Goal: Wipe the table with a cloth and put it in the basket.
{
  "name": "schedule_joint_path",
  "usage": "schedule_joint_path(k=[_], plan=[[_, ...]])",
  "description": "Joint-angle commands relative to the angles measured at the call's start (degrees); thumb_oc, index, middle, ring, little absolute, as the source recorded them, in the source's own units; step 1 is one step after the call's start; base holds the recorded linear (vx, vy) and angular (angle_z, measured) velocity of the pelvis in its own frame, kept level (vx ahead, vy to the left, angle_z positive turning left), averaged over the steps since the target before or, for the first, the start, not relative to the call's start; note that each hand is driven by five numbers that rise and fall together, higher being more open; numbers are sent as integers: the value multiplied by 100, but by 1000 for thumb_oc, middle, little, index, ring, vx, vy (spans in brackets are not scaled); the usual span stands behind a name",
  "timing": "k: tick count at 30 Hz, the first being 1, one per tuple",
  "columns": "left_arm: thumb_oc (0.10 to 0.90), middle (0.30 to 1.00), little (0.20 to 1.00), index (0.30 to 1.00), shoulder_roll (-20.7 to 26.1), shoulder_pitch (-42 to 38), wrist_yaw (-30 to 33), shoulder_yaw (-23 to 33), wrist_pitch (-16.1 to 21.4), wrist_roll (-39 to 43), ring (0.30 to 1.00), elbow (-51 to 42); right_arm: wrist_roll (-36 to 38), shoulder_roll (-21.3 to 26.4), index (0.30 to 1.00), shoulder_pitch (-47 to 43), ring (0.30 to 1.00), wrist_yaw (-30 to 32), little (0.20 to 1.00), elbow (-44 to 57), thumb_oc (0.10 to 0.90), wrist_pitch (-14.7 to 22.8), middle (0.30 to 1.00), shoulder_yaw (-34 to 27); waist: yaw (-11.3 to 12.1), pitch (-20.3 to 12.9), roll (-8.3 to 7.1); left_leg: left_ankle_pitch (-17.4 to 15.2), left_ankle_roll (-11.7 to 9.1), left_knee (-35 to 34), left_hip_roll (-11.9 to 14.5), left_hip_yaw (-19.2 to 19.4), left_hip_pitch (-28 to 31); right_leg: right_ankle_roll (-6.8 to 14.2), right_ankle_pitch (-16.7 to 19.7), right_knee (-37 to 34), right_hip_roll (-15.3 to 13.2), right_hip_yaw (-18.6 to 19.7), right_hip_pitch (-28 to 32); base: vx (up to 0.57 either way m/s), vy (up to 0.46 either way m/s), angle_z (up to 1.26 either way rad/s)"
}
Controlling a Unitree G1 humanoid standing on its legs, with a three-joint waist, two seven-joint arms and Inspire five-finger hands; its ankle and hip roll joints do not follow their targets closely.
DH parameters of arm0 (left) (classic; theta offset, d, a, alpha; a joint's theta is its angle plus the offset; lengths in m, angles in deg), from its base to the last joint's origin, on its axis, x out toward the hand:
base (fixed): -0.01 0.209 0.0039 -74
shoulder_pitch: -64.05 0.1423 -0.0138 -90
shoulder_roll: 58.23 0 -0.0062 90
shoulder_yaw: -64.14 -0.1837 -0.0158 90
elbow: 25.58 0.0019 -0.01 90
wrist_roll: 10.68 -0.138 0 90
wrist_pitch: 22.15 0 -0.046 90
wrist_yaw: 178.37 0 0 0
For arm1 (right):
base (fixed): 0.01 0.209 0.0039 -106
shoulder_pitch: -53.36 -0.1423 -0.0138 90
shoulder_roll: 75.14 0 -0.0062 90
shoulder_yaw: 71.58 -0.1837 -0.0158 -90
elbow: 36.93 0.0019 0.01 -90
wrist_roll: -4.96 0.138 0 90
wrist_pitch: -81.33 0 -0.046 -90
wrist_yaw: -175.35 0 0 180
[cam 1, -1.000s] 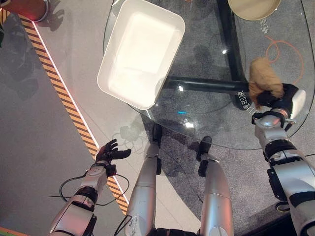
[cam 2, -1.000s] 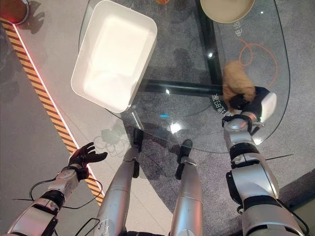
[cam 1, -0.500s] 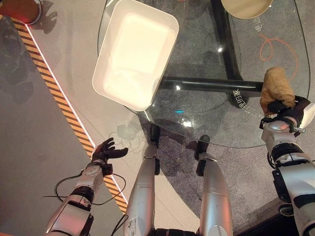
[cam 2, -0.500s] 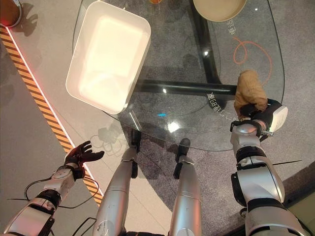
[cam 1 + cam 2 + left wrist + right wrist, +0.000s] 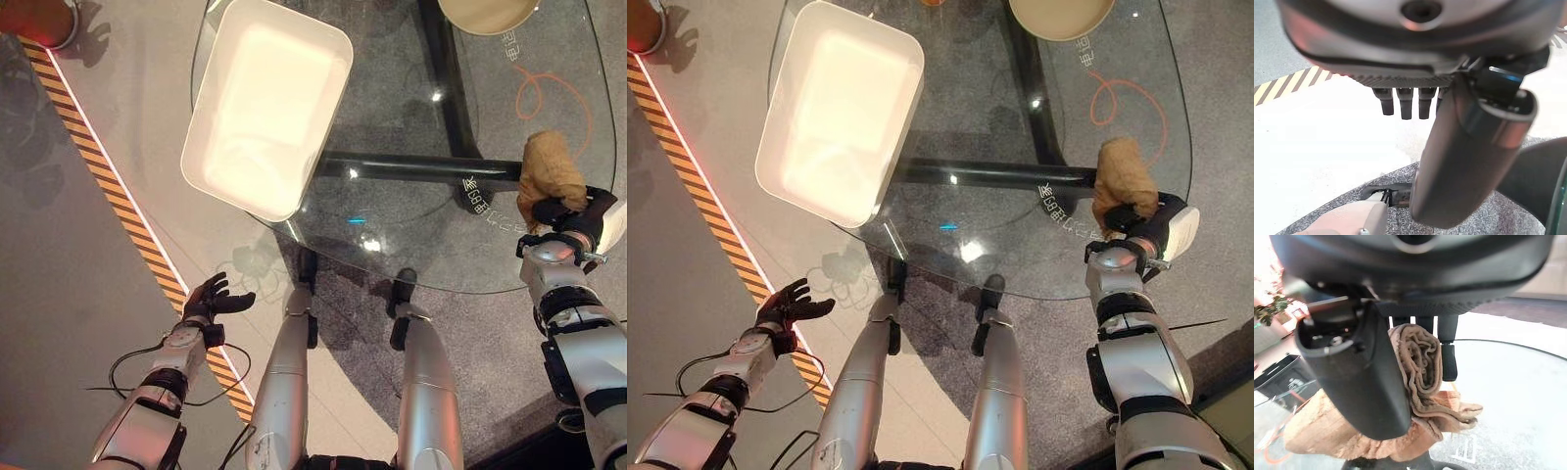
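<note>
A crumpled tan cloth rests on the round glass table near its right rim, and my right hand is shut on its near end. Seen from the right wrist, the cloth is pinched between the thumb and the curled fingers. The white rectangular basket sits at the table's left edge, partly overhanging it. My left hand hangs open low at the left, off the table and over the floor; its straight fingers show from the left wrist.
A tan bowl stands at the table's far edge. An orange cord shows through the glass at the right. A black table frame runs under the glass. A striped yellow-black line crosses the floor at the left.
My right hand has shifted the cloth a little rightward and toward me near the right rim over the last second. The camera has shifted a little. My left hand has stayed where it was.
</note>
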Motion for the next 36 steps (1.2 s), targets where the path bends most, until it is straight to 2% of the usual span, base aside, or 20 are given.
schedule_joint_path(k=[1, 7, 15, 20, 24, 36], plan=[[800, 900, 900, 900, 230, 118, 69, 171, 51, 98, 900, 397, -647, 776, 300, -362, 300, 212, 200, 614, 100, 466, 300, 435, 44, -135, -19, -903, 232, 622, -259, 195, 144, 11, 382, -359, 240, -236, 42, 0, 0, 0], [800, 900, 900, 900, 143, 178, 116, 156, 81, 84, 900, 317, -1464, 699, 300, -572, 300, 150, 200, 1224, 100, 245, 300, 916, 55, -135, 9, -906, 227, 645, -291, 199, 137, -22, 328, -311, 252, -233, 25, 0, 0, 0], [800, 900, 900, 900, 58, 201, 162, 121, 94, 18, 900, 220, -2296, 596, 300, -721, 300, -302, 200, 1842, 100, 205, 300, 1634, 91, -135, 0, -915, 237, 696, -312, 203, 114, -64, 256, -250, 246, -284, 31, 0, 0, 0], [800, 900, 900, 900, 1, 262, 280, 110, 82, 19, 900, 87, -2457, 558, 300, -651, 300, -432, 200, 2417, 100, 32, 300, 1881, 78, -135, -9, -902, 225, 676, -319, 211, 105, -69, 233, -257, 261, -292, 28, 0, 0, 0], [800, 900, 900, 900, -20, 300, 319, 151, 85, -35, 900, 40, -2794, 486, 300, -505, 300, -768, 200, 2894, 100, -60, 300, 2132, 70, -135, -23, -892, 214, 667, -324, 225, 106, -70, 219, -264, 254, -303, 31, 0, 0, 0], [800, 900, 900, 900, -106, 318, 349, 186, 94, -152, 900, -19, -3143, 262, 300, -189, 300, -1683, 200, 3614, 100, 30, 300, 2649, 57, -135, -67, -854, 185, 638, -332, 256, 122, -75, 210, -315, 258, -327, 63, 0, 0, 0]])
